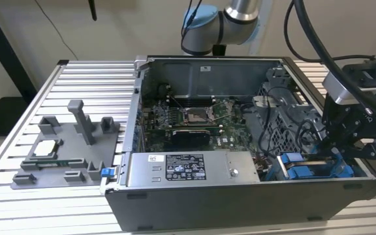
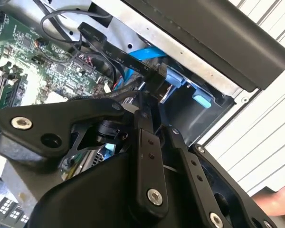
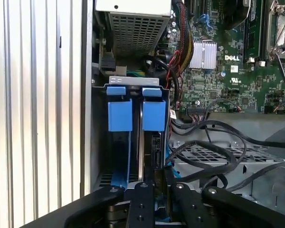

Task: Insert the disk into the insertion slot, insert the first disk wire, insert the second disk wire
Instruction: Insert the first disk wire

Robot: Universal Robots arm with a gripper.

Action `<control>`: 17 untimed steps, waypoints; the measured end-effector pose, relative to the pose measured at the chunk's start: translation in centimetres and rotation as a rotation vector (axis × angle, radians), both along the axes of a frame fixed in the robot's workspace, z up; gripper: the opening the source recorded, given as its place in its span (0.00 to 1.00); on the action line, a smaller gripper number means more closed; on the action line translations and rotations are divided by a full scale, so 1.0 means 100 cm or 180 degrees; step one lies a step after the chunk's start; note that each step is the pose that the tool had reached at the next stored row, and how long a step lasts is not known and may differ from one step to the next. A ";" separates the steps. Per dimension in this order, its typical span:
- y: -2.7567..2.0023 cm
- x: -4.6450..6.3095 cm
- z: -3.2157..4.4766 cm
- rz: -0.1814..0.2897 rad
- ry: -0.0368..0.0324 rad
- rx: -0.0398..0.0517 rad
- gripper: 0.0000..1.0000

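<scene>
In the exterior view my gripper hangs over the insertion slot, the blue-fitted drive cage in the case's near corner at that view's right. In the first wrist view the cage shows two blue carrier tabs side by side. The disk sits edge-on below the tab nearer the motherboard, down inside the bay. My gripper is just above the disk's end. In the second wrist view the gripper is shut on the black connector of a flat black disk wire, beside the blue carrier.
A grey power-supply box lies along the case's front, with the motherboard behind it. Loose black cables lie over the perforated cage next to the bay. A grey fixture stands on the slatted table. A hand shows at the table's edge.
</scene>
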State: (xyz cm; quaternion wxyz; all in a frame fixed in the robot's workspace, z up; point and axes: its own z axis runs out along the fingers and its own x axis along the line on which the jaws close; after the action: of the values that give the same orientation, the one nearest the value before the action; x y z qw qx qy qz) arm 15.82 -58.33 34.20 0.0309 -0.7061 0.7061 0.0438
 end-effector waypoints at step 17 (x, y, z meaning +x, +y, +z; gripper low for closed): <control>0.0015 0.004 -0.0062 -0.0019 0.0000 0.0008 0.00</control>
State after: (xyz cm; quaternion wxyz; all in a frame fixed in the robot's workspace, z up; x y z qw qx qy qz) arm 16.17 -58.17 33.58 0.0320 -0.7040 0.7081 0.0446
